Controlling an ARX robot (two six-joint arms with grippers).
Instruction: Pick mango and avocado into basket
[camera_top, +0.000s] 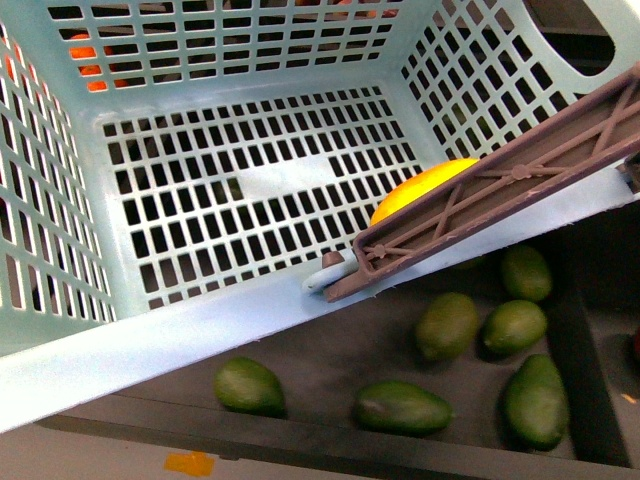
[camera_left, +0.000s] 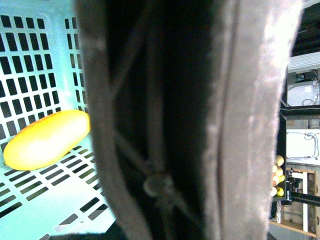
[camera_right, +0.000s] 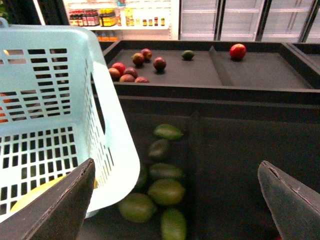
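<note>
The light teal basket (camera_top: 200, 330) hangs tilted over a dark produce bin. The yellow mango (camera_top: 425, 190) lies on its slotted floor, and it also shows in the left wrist view (camera_left: 47, 139). My left gripper is shut on the basket's grey-brown handle (camera_left: 200, 125), which fills that view and hides the fingers. Several dark green avocados lie loose in the bin below the basket, one avocado (camera_top: 447, 325) near its front edge. My right gripper (camera_right: 177, 205) is open and empty above the avocado (camera_right: 166, 191) pile, beside the basket (camera_right: 60, 90).
A dark divider wall (camera_right: 192, 150) splits the avocado bin. The bin behind holds red-blushed fruits (camera_right: 131, 67), one red fruit (camera_right: 238, 51) and a dark green fruit (camera_right: 188, 55). Orange fruit (camera_top: 85, 50) shows through the basket's far wall. Store shelves stand at the back.
</note>
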